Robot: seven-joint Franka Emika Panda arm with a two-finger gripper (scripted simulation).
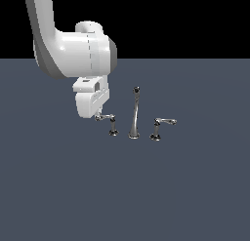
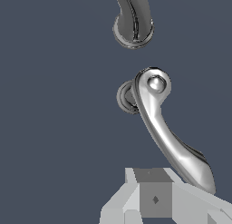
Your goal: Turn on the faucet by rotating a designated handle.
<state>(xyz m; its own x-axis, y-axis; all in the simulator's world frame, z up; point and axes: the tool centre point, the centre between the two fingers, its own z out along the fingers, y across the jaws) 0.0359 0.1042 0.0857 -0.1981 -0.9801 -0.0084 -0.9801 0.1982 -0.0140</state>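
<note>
Grey gripper (image 2: 156, 198) parts fill the near edge of the wrist view, with a single finger (image 2: 155, 193) block showing just beside the free end of the handle (image 2: 167, 132); its partner is not visible, so whether the claw is released or clenched cannot be told, and contact with the lever cannot be confirmed. Beyond it the chrome lever runs from that free end back to a rounded cap over its post and round base, and farther off lies the foot of the spout (image 2: 133, 21). In the exterior view the faucet (image 1: 134, 115) stands as three separate pieces on the dark floor (image 1: 125, 196): the handle at the exterior view's left, the tall spout in the middle, and the twin lever (image 1: 161, 126) at the exterior view's right, well apart from the arm. The white robot hand (image 1: 92, 101) hangs low over the free end of the left lever. Judged from this pose, the step in hand is engagement of the lever tip, with rotation not yet evident. The next move likely calls for a sideways sweep about the post, with the finger kept against the tip, where slipping off the tapered chrome end is the main risk.
</note>
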